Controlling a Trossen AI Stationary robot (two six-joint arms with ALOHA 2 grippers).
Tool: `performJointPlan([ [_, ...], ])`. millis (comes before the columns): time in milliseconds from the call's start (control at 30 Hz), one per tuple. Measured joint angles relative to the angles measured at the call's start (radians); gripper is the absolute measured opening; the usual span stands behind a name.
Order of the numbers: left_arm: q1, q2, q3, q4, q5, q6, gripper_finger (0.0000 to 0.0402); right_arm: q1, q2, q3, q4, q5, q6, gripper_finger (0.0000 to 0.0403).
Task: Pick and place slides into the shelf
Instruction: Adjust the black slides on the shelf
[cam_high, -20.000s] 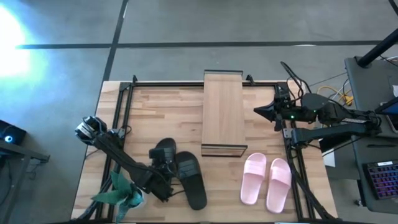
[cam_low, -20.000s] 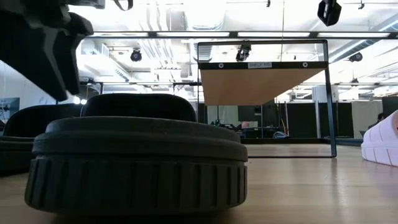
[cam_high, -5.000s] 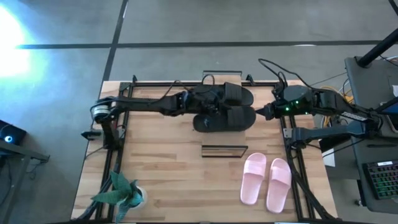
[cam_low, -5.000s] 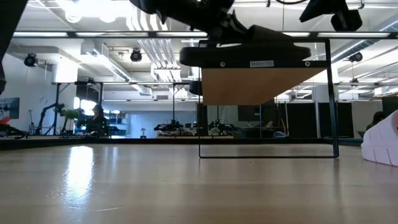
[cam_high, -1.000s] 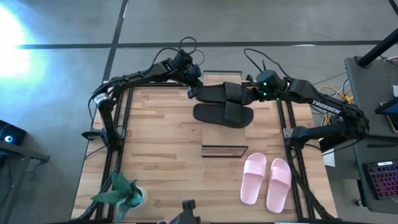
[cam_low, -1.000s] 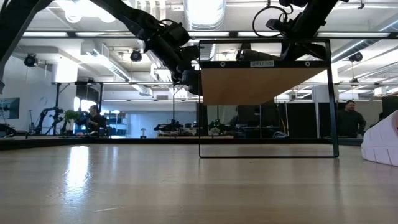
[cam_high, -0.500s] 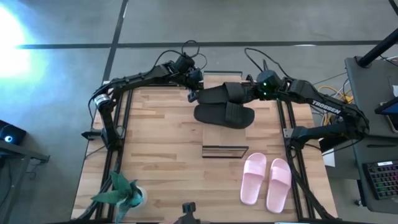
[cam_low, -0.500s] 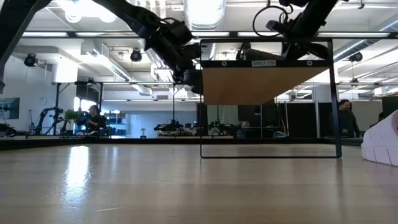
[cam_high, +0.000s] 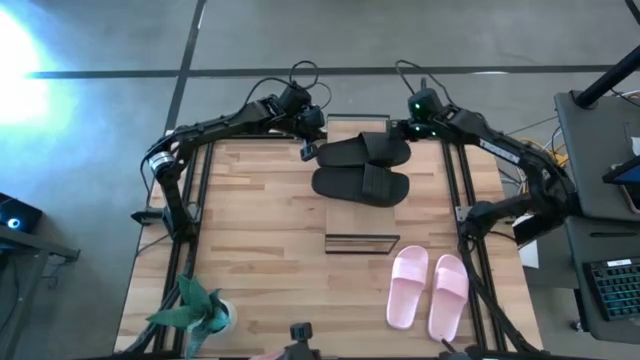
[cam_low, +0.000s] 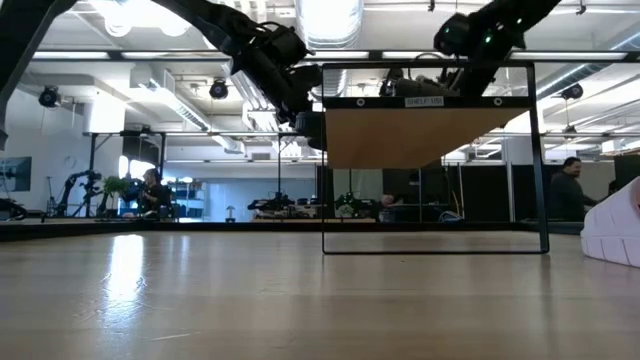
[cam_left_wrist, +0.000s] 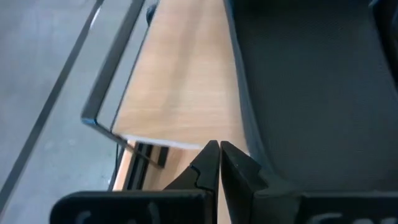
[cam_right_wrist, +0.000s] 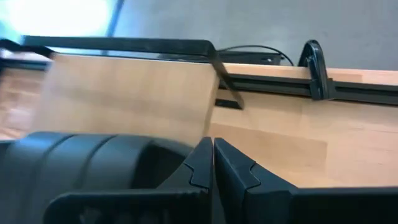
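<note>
A: How far is the task, as you judge it?

B: About half, I think. The two black slides lie across the top plank of the shelf, side by side, one nearer the far end and one just in front of it. The pink slides are not yet placed; they stand together on the worktop, near its front edge on the right side, well apart from the shelf.

A: Where are the arms?

B: Both are at the far end of the shelf. The left end effector is just beside one end of the farther black slide, and the right end effector is just beside its other end. In each wrist view the two fingers are pressed together with nothing between them, so neither one holds a slide.

A: Is the black pair placed well?

B: It rests on the plank, but both slides reach over its side edges. From the low view I cannot tell how much.

A: And what is left?

B: In my judgement, the pink pair must go on the shelf. The green plant at the front left corner is not part of this.
</note>
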Motion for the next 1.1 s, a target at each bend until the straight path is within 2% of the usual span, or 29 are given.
performJointPlan([
  [200,0.002,0.000,-0.005,-0.010,-0.023,0.001,0.0000,-0.013,0.089,0.038,-0.001,-0.018,-0.042,0.0008],
  [300,0.003,0.000,-0.005,-0.009,-0.027,0.003,0.0000,-0.013,0.108,0.060,0.001,-0.061,-0.049,0.0008],
  [667,0.004,0.000,-0.015,-0.002,-0.042,0.008,0.0000,-0.009,0.109,0.100,-0.117,-0.139,-0.085,0.0008],
  [1100,0.004,0.000,-0.021,-0.012,-0.042,0.005,0.0000,0.030,0.098,0.106,-0.121,-0.147,-0.089,0.0008],
])
